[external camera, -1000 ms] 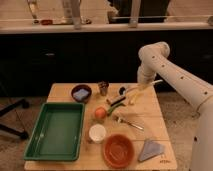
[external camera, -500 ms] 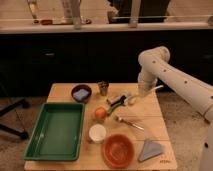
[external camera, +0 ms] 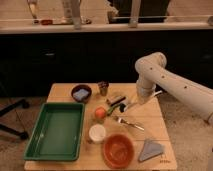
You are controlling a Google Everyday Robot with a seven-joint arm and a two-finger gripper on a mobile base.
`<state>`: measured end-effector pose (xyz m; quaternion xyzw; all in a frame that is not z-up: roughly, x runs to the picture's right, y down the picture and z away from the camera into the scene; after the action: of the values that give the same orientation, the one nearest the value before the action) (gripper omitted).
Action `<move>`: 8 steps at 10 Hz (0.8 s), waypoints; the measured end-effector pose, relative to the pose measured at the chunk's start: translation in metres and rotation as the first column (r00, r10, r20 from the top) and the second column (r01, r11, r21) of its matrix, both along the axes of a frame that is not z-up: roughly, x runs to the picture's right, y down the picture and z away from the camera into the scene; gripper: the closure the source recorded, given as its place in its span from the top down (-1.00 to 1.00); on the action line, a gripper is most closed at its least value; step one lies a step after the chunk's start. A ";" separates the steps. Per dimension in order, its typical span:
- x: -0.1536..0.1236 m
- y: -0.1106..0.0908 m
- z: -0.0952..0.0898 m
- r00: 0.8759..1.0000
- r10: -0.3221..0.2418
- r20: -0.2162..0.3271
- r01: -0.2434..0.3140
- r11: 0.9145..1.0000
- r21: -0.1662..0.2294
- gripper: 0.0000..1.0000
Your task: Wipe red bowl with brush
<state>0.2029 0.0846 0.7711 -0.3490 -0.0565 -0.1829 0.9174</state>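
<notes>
The gripper hung low over the table's far right part, with the brush — its white handle slanting up to the right — at its tip; whether the fingers were closed on it could not be told. The red bowl sat at the near edge, just right of the white cup, well apart from the gripper.

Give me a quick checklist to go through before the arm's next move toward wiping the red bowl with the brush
1. Red bowl upright at the table's front edge, nothing in it: ok.
2. Path to bowl: fork and white cup lie close by: not ok.
3. Brush held by gripper, which is over the table's right side behind the fork: cannot tell.
4. Brush head on the bowl: not ok, well apart.
5. Green tray away from bowl: ok.
</notes>
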 end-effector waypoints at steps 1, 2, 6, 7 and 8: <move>-0.005 0.010 -0.004 1.000 -0.008 0.011 0.008 1.000 -0.008 -0.97; -0.011 0.020 -0.009 1.000 -0.015 0.021 0.015 1.000 -0.016 -0.97; -0.027 0.051 -0.030 0.999 -0.038 0.038 0.039 0.999 -0.016 -0.97; -0.031 0.059 -0.034 0.998 -0.049 0.040 0.049 0.999 -0.010 -0.97; -0.035 0.064 -0.037 0.997 -0.054 0.046 0.054 0.998 -0.010 -0.97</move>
<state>0.1675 0.1485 0.7337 -0.3510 -0.0692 -0.2153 0.9086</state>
